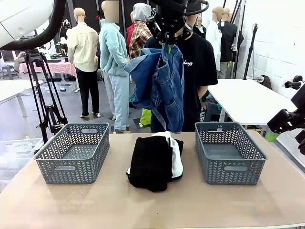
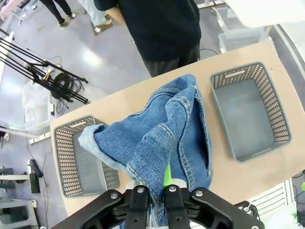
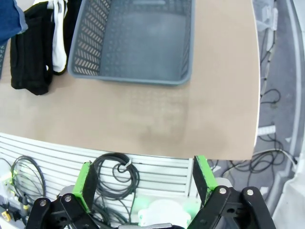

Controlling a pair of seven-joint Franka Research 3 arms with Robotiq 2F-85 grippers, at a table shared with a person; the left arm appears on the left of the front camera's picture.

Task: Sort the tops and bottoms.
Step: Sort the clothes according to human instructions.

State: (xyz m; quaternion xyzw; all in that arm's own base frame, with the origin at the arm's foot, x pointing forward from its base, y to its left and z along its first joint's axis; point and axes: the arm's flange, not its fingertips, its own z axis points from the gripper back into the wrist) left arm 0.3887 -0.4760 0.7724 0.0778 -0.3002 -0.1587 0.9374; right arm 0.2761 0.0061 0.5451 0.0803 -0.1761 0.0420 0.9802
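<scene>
A blue denim piece (image 1: 159, 86) hangs high above the table's middle, my left gripper (image 1: 167, 46) shut on its top edge. From the left wrist view the denim (image 2: 157, 138) drapes below the closed fingers (image 2: 138, 198). On the table between the two baskets lies a pile: black pieces (image 1: 150, 162) with a white piece with black edging (image 1: 175, 155) tucked along the right side. The pile shows in the right wrist view as the black pieces (image 3: 28, 57) and the white one (image 3: 58, 40). My right gripper (image 3: 143, 183) stands open, off the table's right side.
Two grey lattice baskets stand on the brown table, one at the left (image 1: 74, 152) and one at the right (image 1: 229, 152). A person in a black printed T-shirt (image 1: 198, 62) stands at the far edge behind the denim. A tripod (image 1: 45, 100) stands at left.
</scene>
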